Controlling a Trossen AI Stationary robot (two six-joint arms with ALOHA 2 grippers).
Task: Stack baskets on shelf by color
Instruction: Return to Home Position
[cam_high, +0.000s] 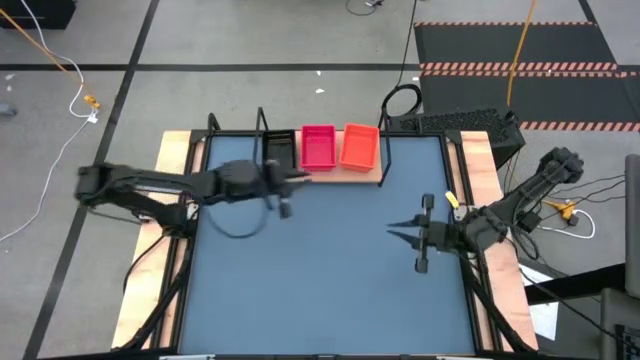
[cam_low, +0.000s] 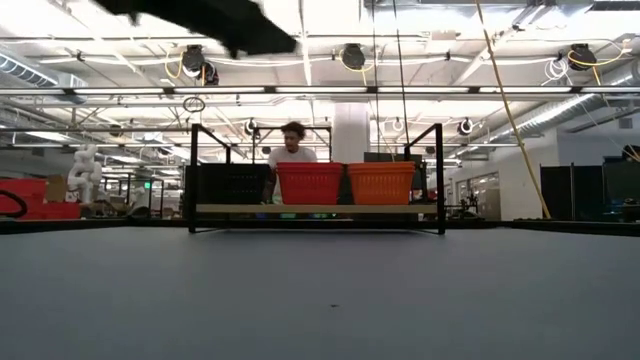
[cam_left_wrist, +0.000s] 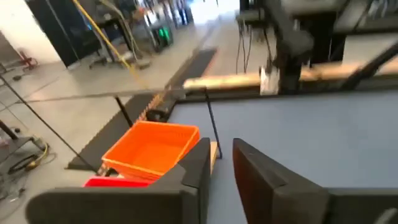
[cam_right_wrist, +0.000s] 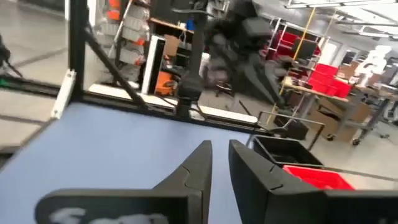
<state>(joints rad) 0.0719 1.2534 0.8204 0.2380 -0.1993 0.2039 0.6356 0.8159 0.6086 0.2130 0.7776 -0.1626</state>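
Observation:
The shelf (cam_high: 352, 173) (cam_low: 320, 208) stands at the table's far edge. On its plank three baskets sit side by side: black (cam_high: 280, 150) (cam_low: 230, 185), pink-red (cam_high: 318, 147) (cam_low: 310, 183) and orange (cam_high: 360, 146) (cam_left_wrist: 152, 149). Whether each is one basket or a nested stack I cannot tell. My left gripper (cam_high: 303, 178) (cam_left_wrist: 221, 155) hovers just in front of the black basket, narrowly open and holding nothing. My right gripper (cam_high: 392, 229) (cam_right_wrist: 219, 155) hangs over the table's right half, also narrowly open, with nothing in it.
The shelf's black wire posts (cam_high: 385, 150) rise at its ends and back. Wooden strips (cam_high: 175, 160) run along the table's left and right sides. A person (cam_low: 292, 140) is behind the shelf, beyond the table. Blue-grey tabletop (cam_high: 330, 280) stretches in front of the shelf.

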